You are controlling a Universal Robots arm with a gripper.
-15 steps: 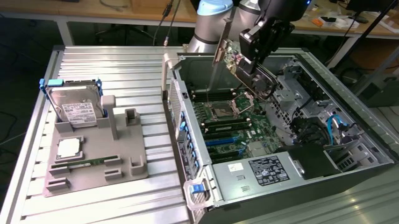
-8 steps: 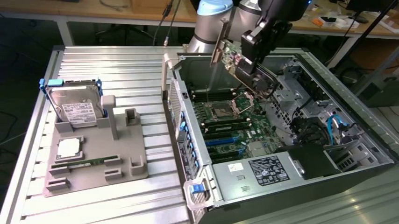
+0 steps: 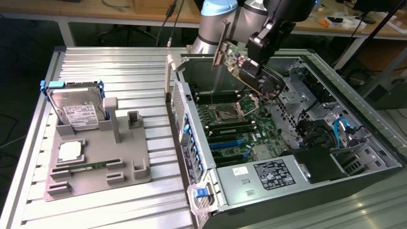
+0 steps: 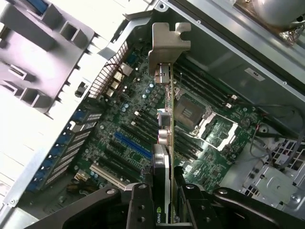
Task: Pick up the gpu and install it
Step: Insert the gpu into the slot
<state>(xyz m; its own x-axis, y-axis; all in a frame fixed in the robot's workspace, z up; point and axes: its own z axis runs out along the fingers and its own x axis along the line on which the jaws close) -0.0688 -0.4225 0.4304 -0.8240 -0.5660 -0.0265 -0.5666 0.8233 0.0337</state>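
Your claw [image 4: 167,212] is clamped on the graphics card [image 4: 164,164]: in the wrist view one finger lies on each flat side of it, and the card runs away from the fingers edge-on, with the metal bracket [image 4: 167,45] at its far end. In the exterior view you hold the card in the air, tilted, over the open computer case [image 3: 375,162], above the motherboard [image 4: 133,119] and apart from it; it sits in no slot yet. I judge that the main danger is alignment. The card hangs over the region of the processor socket [image 4: 190,112] and the memory slots, not over the blue slot [image 4: 129,145], so if you go down here, its lower edge can strike parts that are not made to receive it. The tilt is a second cause: a card that meets a slot at an angle can jam or bend the contacts when you press. Please watch also the bracket, because it reaches out beyond the card and can catch on the wall of the case. The grip is only on two uneven faces near the middle, so a sideways knock can turn the card between the fingers. The blue cable [image 3: 343,129] at the exterior view's right is well apart from the card. The hard drive [image 3: 75,107] and the memory stick [image 3: 86,166] rest on the gray holder [image 3: 127,157] outside the case.
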